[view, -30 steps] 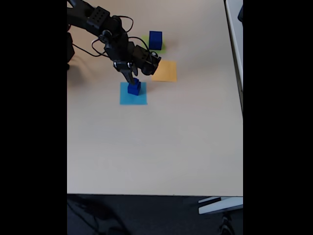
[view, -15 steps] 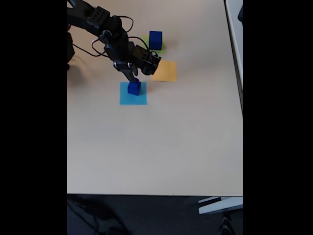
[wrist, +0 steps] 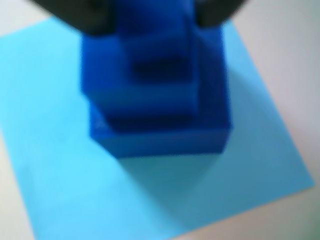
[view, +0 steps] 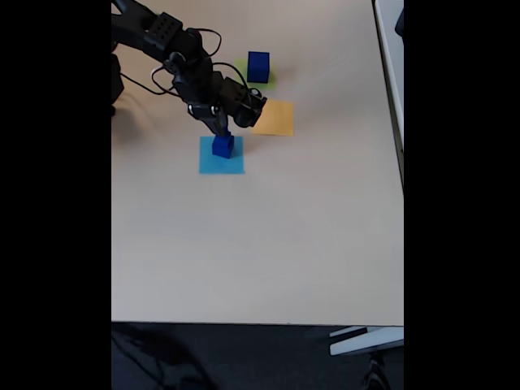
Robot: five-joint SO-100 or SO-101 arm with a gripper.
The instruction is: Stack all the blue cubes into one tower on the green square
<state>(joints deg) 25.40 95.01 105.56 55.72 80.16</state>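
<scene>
Pale beige tabletop fills the middle of the fixed view, with a dark floor strip along the bottom edge. Upper left of that frame, the black arm reaches down and right, its gripper directly over a dark blue cube that stands on the upper part of the light blue square.

In the wrist view, this proves to be three cubes: a small blue cube sitting on a larger blue cube, and that on the largest, all on the light blue square. Dark fingers show at the top edge, one on each side of the smallest cube. The picture is blurred; I cannot tell whether the fingers press the cube or stand just off it.

Another blue cube stands upper centre in the fixed view on the green square, well apart from the gripper. An orange-yellow square lies bare just right of the gripper.
</scene>
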